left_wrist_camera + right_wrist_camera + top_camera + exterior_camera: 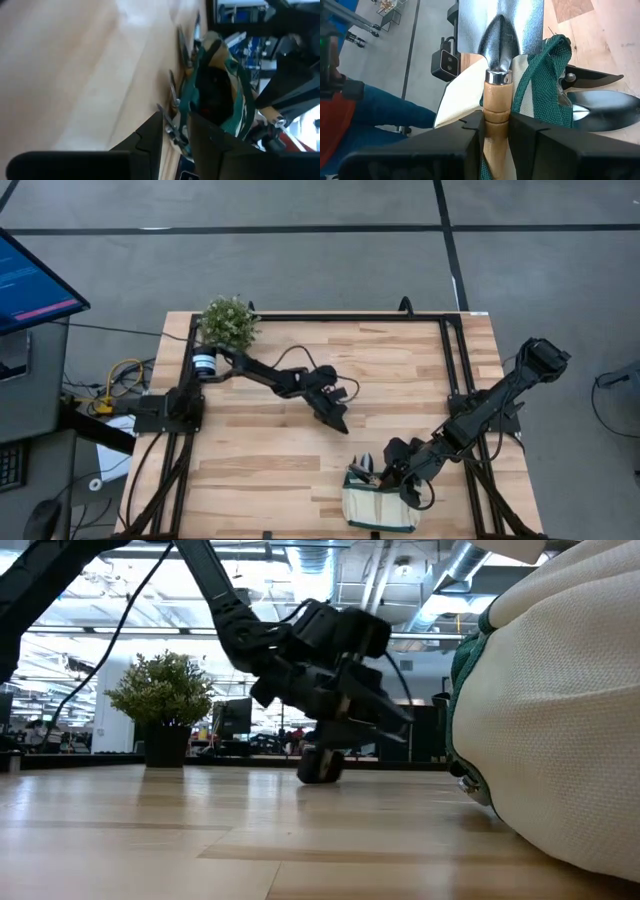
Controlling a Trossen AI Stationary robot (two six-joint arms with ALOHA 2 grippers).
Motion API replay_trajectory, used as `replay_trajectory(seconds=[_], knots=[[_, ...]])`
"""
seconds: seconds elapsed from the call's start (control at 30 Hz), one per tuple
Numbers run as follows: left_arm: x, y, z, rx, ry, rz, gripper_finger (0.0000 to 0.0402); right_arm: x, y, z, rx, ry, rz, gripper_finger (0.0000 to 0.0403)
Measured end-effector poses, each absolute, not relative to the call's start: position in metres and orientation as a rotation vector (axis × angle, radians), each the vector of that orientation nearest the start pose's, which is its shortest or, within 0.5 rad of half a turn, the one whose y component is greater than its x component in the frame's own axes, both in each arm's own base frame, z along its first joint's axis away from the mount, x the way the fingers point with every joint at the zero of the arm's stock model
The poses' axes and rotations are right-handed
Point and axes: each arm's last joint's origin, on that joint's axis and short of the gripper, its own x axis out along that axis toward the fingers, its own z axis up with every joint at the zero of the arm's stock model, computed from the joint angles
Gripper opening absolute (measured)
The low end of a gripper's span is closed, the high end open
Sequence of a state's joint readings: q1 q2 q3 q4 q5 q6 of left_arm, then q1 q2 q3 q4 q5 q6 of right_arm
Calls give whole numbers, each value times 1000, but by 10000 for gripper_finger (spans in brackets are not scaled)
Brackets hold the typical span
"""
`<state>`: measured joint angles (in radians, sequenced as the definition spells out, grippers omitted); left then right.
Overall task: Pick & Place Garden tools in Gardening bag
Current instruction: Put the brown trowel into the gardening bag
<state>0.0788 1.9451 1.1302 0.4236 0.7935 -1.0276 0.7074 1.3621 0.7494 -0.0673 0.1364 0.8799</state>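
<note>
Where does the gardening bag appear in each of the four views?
High view: gardening bag at bottom centre-right, below the right claw.
Low view: fills the right side.
Left wrist view: right of centre, past the left claw.
Right wrist view: cream cloth behind the held trowel.
Shared landmark: its green trim.

Two arms over the desk

Left hand [336,418] hangs low mid-desk, fingers apart and empty; right hand [392,476] reaches to the near edge, fingers clamped on a wooden trowel handle [496,117].
</note>
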Motion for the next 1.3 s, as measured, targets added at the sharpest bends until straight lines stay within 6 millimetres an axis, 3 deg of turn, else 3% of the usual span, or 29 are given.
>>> replay_trajectory(seconds=[0.27, 0.5, 0.63, 0.8, 0.9, 1.07, 1.3], knots=[[429, -13, 179, -1113, 718, -530, 88, 212, 176, 209, 525, 808, 243, 52], [431, -31, 184, -1061, 716, -561, 88, 212, 176, 209, 516, 807, 247, 52], [423, -41, 202, -822, 645, -662, 88, 211, 177, 209, 506, 807, 256, 52], [407, -55, 232, -288, 448, -664, 88, 208, 181, 209, 500, 813, 273, 52], [400, -68, 239, -27, 382, -645, 92, 205, 184, 209, 502, 819, 285, 52], [401, -77, 221, -13, 444, -735, 127, 202, 187, 209, 507, 831, 291, 52], [405, -72, 222, 32, 404, -757, 200, 200, 188, 209, 504, 835, 296, 52]])
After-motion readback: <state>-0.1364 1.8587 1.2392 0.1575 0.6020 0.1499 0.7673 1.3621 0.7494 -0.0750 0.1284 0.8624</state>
